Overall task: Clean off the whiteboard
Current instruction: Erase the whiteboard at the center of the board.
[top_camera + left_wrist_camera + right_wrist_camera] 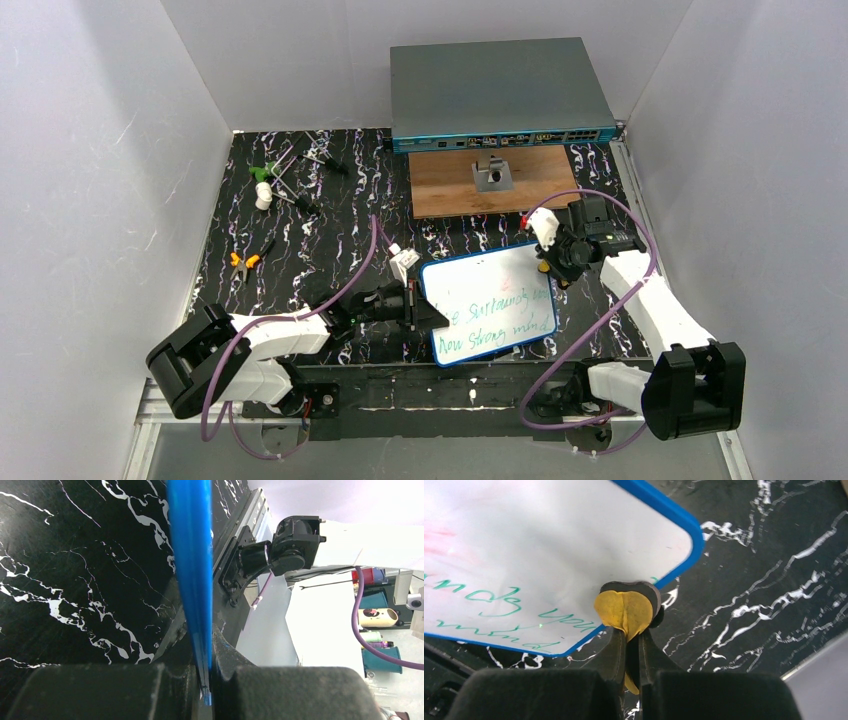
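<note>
Left pincer [202, 650] is gripping the whiteboard [490, 300] by its left edge, its jaws pressing tight on the thin blue rim, which is showing edge-on between the fingers in the left wrist view. Right pincer [631, 640] is pinching a yellow pad [624, 607] with a dark backing, its jaws closed narrowly on the pad's lower part. The pad is touching the whiteboard's right edge close to its far corner, overlapping the blue rim there.

The whiteboard is sitting at the near middle of the black, white-veined counter [300, 250], between the two arms and turned a little askew. Whether it is lying flat or being held slightly off the surface cannot be told. Green writing [495, 315] is running in two lines across the nearer half of the board, while the farther half is looking white.

Behind the whiteboard, a wooden plank [490, 180] is lying on the counter with a small metal bracket [491, 175] standing on it, and a large grey box [500, 90] with a row of ports is sitting at the back wall. Well off to the left, orange-handled pliers [243, 262] are lying on the counter, apart from everything else named here.
</note>
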Tool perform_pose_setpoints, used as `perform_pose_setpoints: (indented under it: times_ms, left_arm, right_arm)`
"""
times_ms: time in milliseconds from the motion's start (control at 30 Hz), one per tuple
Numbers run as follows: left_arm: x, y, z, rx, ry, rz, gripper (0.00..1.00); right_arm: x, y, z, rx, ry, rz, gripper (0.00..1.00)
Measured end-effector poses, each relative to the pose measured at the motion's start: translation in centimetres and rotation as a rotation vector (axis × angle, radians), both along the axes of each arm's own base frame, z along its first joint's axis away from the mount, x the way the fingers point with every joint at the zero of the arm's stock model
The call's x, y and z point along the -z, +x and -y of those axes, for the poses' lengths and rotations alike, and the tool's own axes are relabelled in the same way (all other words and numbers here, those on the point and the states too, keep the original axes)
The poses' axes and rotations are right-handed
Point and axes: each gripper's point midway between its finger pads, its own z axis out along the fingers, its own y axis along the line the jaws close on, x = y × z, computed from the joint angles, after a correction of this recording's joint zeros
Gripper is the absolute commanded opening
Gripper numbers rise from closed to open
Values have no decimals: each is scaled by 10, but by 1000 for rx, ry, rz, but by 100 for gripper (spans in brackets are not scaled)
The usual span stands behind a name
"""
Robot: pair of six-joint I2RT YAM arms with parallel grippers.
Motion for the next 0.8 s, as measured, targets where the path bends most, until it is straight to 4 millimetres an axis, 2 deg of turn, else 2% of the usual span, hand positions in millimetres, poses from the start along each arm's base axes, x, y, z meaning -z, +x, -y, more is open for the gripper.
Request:
perform_pose_setpoints:
  times_ms: [167,267,500,667,733,767,800]
  left_arm:
    - [-1,3,0,-14,1,10,0]
    - [-1,3,-1,-17,1,11,0]
    - [-1,2,-1,-13,3,7,0]
    - [-1,1,-2,-5,5,13,0]
    - [-1,1,-2,-3,5,21,0]
    - [-2,1,-2,-2,3,26,0]
    - [-3,2,-2,-4,1,29,0]
  right_arm:
    - [-7,21,11,79,-57,56,1]
    - [-5,24,15,81,-79,60,1]
    - [2,9,14,-5,-86,37,1]
    - [1,-3,7,-37,-45,-4,1]
    - [-13,8,-1,-11,-4,6,1]
    - [-26,25,-3,24,7,41,1]
    - [-28,32,-3,39,5,55,1]
